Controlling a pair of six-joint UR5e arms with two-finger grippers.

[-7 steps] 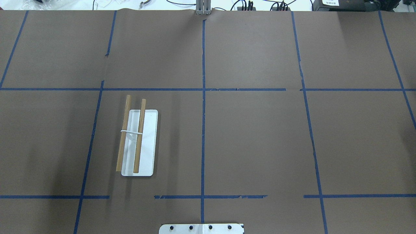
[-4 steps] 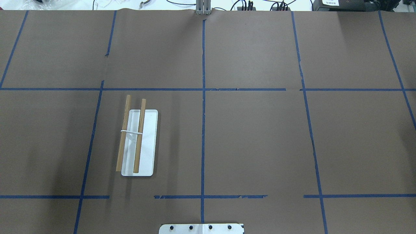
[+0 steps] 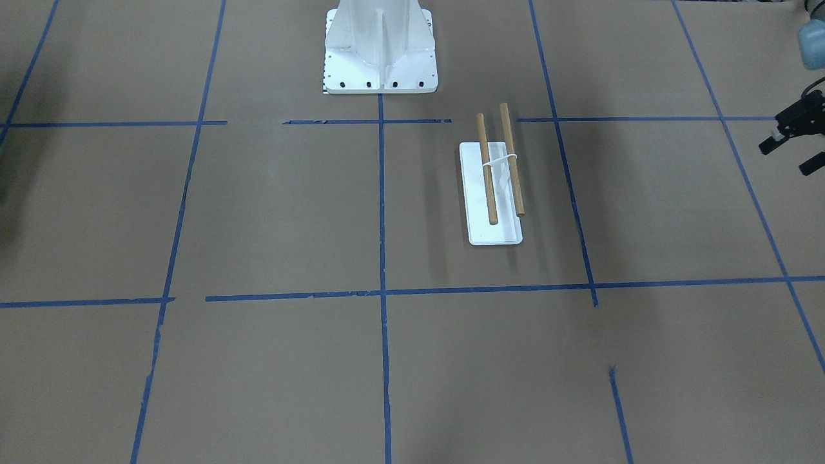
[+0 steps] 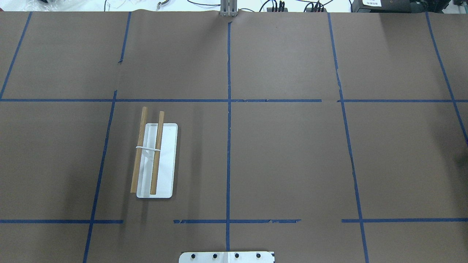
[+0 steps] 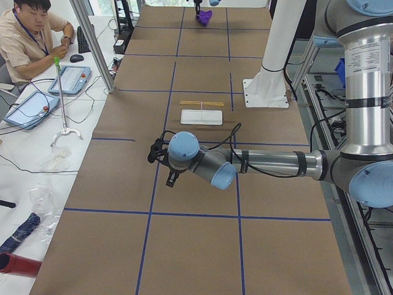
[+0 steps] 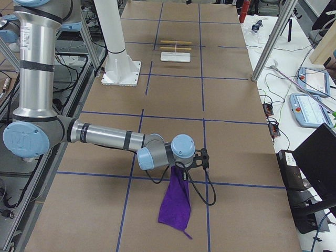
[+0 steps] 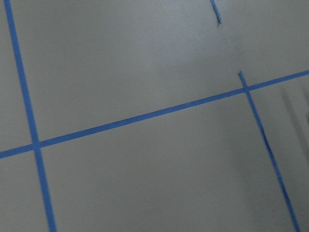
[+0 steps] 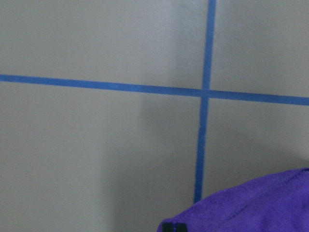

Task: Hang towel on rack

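The rack [image 4: 155,157] has a flat white base and two parallel brown rods; it stands left of the table's centre line, and also shows in the front view [image 3: 493,187]. The purple towel [image 6: 176,202] hangs from my right gripper [image 6: 178,167] over the table's right end, its tail near the surface. The right wrist view shows the towel [image 8: 251,208] beside a dark fingertip [image 8: 173,226]. My left gripper [image 3: 789,151] hovers over the table's left side, its fingers apart and empty. Neither gripper is in the overhead view.
The large white bolted pedestal [image 3: 380,58] stands at the table's near middle edge. Blue tape lines [image 4: 228,146] grid the brown paper. An operator [image 5: 31,37] sits by tablets [image 5: 67,78] at the side table. A metal post [image 6: 270,44] stands at the far edge.
The rack has not moved in the overhead view. A faint shadow has crept in at the right edge of the table.
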